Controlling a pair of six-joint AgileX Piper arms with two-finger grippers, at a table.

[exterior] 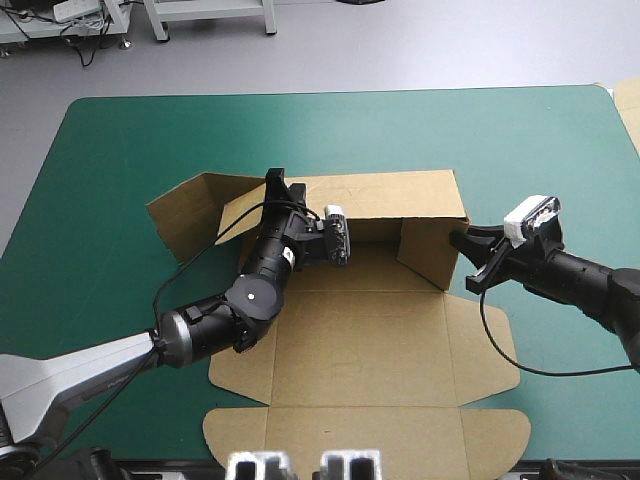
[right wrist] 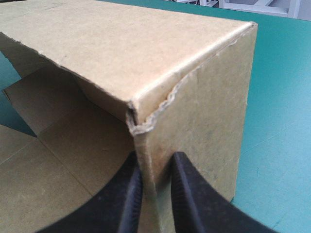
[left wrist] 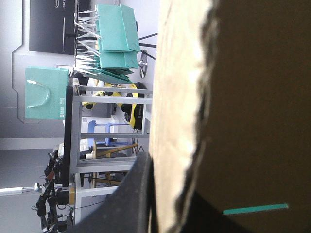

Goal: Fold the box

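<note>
The brown box (exterior: 370, 330) lies in the middle of the table, its base flat and its far wall raised. At the top edge of that far wall sits my left gripper (exterior: 278, 185), toward the wall's left end. In the left wrist view the board (left wrist: 252, 97) runs between the fingers (left wrist: 131, 199), so the left gripper (left wrist: 165, 194) is shut on it. My right gripper (exterior: 458, 240) is closing on the upright right end flap. In the right wrist view its fingertips (right wrist: 130, 189) are all but closed on the board's corner edge (right wrist: 146, 53).
The lid and its flaps (exterior: 370, 440) lie flat toward the table's front edge. A left side flap (exterior: 185, 215) stands half raised. Bare teal-green cover (exterior: 120, 160) surrounds the box. A pale brown edge (exterior: 628, 100) shows at the table's far right corner.
</note>
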